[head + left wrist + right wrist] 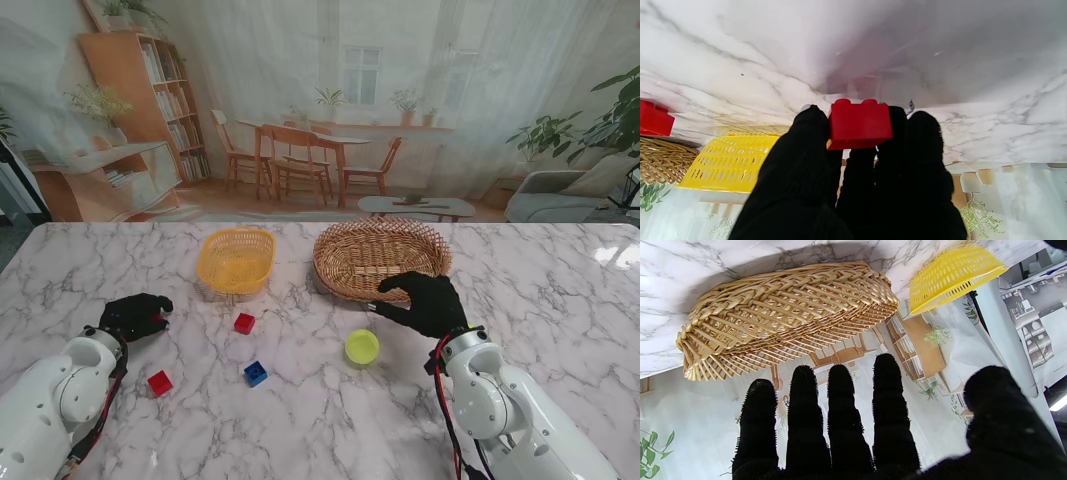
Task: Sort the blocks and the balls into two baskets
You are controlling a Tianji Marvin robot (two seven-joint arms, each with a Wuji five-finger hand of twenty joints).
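Observation:
My left hand point(135, 315) is at the left of the table, shut on a red block point(858, 125) pinched between thumb and fingers point(806, 140) just off the marble. My right hand point(425, 300) is open with fingers spread point(840, 400), hovering at the near rim of the wicker basket point(380, 258), empty. The yellow plastic basket point(236, 260) stands left of the wicker one. Loose on the table lie a red block point(244, 322), a blue block point(255, 373), another red block point(160, 382) and a yellow-green ball point(362, 347) just left of my right hand.
Both baskets, the wicker basket point(783, 313) and the yellow basket point(950, 276), show in the right wrist view; their insides look empty from the stand. The left wrist view shows the yellow basket point(730, 163) and a red block point(653, 118) beyond my fingers. The marble table point(560, 280) ends at a printed backdrop.

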